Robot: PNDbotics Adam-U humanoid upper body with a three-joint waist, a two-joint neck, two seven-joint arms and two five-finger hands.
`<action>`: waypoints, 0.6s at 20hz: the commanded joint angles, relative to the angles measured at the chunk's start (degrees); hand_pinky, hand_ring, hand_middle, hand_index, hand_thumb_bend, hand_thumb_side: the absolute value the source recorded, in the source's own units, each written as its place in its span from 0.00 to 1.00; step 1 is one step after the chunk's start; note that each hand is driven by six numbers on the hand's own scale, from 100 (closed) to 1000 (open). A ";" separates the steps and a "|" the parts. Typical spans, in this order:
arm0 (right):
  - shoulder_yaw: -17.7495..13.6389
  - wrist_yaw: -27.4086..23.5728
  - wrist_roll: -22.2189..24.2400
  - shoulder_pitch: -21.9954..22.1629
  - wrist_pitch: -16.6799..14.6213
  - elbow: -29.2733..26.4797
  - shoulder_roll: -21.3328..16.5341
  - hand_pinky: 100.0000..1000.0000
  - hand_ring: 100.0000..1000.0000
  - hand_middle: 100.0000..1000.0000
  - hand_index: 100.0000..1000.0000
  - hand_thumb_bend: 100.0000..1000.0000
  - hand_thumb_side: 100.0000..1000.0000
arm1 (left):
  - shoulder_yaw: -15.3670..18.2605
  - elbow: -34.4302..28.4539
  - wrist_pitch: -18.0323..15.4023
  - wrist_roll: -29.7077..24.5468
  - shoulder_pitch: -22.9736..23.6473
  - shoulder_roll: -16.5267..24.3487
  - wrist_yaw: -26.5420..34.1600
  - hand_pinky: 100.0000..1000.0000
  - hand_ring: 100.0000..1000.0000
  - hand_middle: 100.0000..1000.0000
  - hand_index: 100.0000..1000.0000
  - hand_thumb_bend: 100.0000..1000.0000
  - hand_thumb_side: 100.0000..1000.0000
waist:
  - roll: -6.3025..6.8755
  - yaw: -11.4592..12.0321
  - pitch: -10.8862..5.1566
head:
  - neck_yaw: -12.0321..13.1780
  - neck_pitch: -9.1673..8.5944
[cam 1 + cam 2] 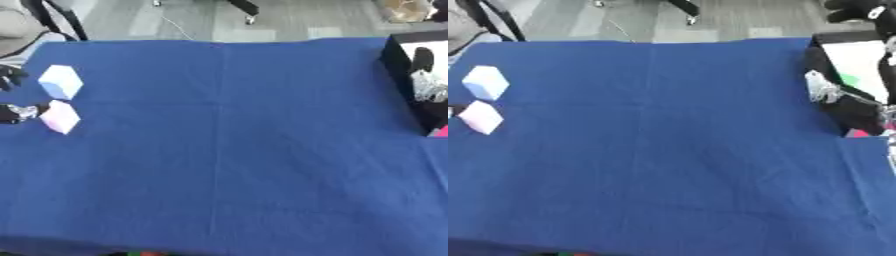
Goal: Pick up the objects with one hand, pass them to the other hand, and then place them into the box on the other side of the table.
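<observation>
Two small blocks lie at the far left of the blue table: a pale blue one (60,81) and, just in front of it, a pink one (60,116). My left hand (16,113) shows only at the left edge, its dark fingers spread. One finger lies close beside the pink block and another (9,77) is farther back; neither is curled round a block. The black box (826,59) with a white inside stands at the right edge. My right hand (425,80) hangs over the box, mostly cut off. Something green (849,79) lies inside.
A small pink thing (440,131) shows at the box's near corner by the right edge. Blue cloth (227,150) covers the wide middle of the table. Chair legs and grey floor lie beyond the far edge.
</observation>
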 commanded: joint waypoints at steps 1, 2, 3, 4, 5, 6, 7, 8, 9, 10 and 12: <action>-0.50 -0.35 0.05 -0.47 0.07 -0.54 -0.53 0.80 0.68 0.72 0.93 0.00 0.07 | 2.42 0.02 3.91 1.90 -0.08 -0.26 1.92 0.74 0.62 0.62 0.84 0.41 0.57 | -0.08 0.12 -1.01 | 0.00 -0.30; -0.50 -0.39 0.04 -0.46 0.08 -0.54 -0.49 0.80 0.68 0.72 0.93 0.00 0.07 | 2.84 0.05 4.85 2.35 0.06 -0.94 2.19 0.74 0.62 0.61 0.84 0.41 0.58 | -0.13 0.13 -1.00 | 0.04 -0.29; -0.47 -0.44 0.05 -0.47 0.07 -0.56 -0.44 0.80 0.68 0.72 0.93 0.00 0.07 | 3.16 0.21 5.63 2.57 0.19 -1.67 2.48 0.74 0.62 0.62 0.84 0.41 0.58 | -0.19 0.13 -0.98 | 0.08 -0.27; -0.44 -0.48 0.07 -0.50 0.05 -0.58 -0.40 0.80 0.68 0.72 0.93 0.00 0.07 | 3.41 0.42 6.24 2.63 0.25 -2.28 2.74 0.74 0.62 0.62 0.84 0.41 0.59 | -0.24 0.13 -0.96 | 0.13 -0.27; -0.42 -0.51 0.09 -0.51 0.05 -0.58 -0.36 0.80 0.68 0.72 0.93 0.00 0.08 | 3.64 0.72 6.79 2.71 0.24 -2.86 2.94 0.74 0.62 0.62 0.84 0.41 0.59 | -0.32 0.12 -0.94 | 0.17 -0.28; -0.42 -0.55 0.11 -0.53 0.05 -0.58 -0.32 0.80 0.68 0.72 0.93 0.00 0.07 | 3.86 1.12 7.35 2.86 0.15 -3.45 3.10 0.74 0.62 0.62 0.84 0.42 0.60 | -0.38 0.09 -0.92 | 0.22 -0.28; -0.42 -0.58 0.12 -0.53 0.05 -0.58 -0.28 0.80 0.68 0.72 0.93 0.00 0.08 | 4.03 1.54 7.87 3.09 0.03 -4.00 3.21 0.74 0.62 0.63 0.84 0.42 0.60 | -0.45 0.04 -0.90 | 0.31 -0.26; -0.42 -0.62 0.12 -0.51 0.06 -0.58 -0.23 0.80 0.68 0.71 0.93 0.00 0.08 | 4.17 2.00 8.39 3.41 -0.15 -4.52 3.22 0.74 0.62 0.63 0.84 0.42 0.60 | -0.52 -0.01 -0.88 | 0.42 -0.24; -0.42 -0.66 0.12 -0.47 0.08 -0.57 -0.19 0.80 0.68 0.71 0.93 0.00 0.08 | 4.33 2.50 8.95 3.85 -0.37 -5.00 3.16 0.75 0.63 0.64 0.84 0.44 0.61 | -0.57 -0.05 -0.86 | 0.62 -0.26; -0.40 -0.70 0.14 -0.45 0.08 -0.56 -0.13 0.80 0.68 0.71 0.93 0.00 0.08 | 4.51 3.09 9.64 4.47 -0.64 -5.47 3.06 0.75 0.63 0.64 0.84 0.44 0.61 | -0.62 -0.09 -0.84 | 0.97 -0.32; -0.30 -0.76 0.24 -0.47 0.03 -0.55 -0.04 0.80 0.68 0.71 0.93 0.00 0.08 | 4.79 4.25 10.85 5.63 -1.12 -6.29 3.03 0.75 0.63 0.65 0.84 0.44 0.61 | -0.73 -0.20 -0.76 | 1.87 -0.52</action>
